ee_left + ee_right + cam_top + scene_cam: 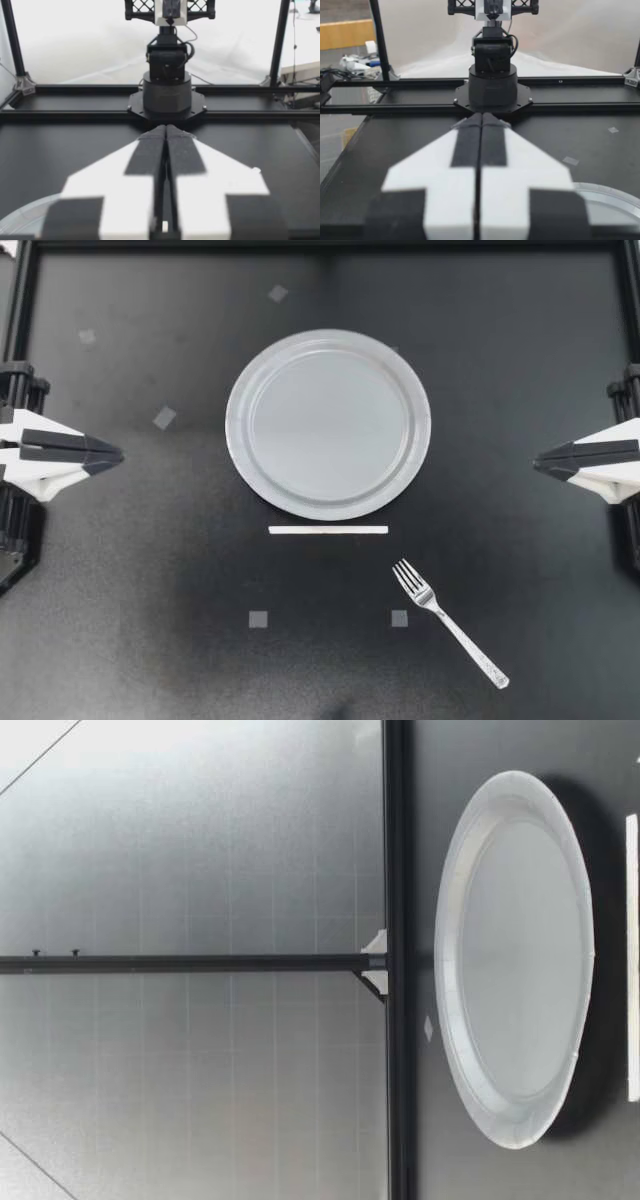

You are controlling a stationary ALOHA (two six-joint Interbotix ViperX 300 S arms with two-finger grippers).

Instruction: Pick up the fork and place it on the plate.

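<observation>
Top view: plate (328, 425) sits flat mid-desk (150, 560), bare. Fork (450, 623) lies on the desk at 5 o'clock from the plate, apart from it, tines toward 11 o'clock, handle toward 5 o'clock. A thin white strip (328, 530) lies just off the plate rim at 6 o'clock, between plate and fork. Small grey tape squares (164, 418) are scattered on the desk.

Left gripper (118, 453) is at 9 o'clock from the plate, well apart, tips aimed at the plate. Right gripper (538, 462) is at 3 o'clock, well apart from both plate and fork, also aimed inward.

Left wrist view: fingers pressed together, nothing between them, a bit of plate rim (25, 220) beside and under the gripper. Right wrist view: fingers likewise pressed together with nothing held, plate rim (612, 197) beside the gripper.

Low view: plate (515, 960) flat on the desk with the strip (632, 955) on its camera side; fork not seen there.
</observation>
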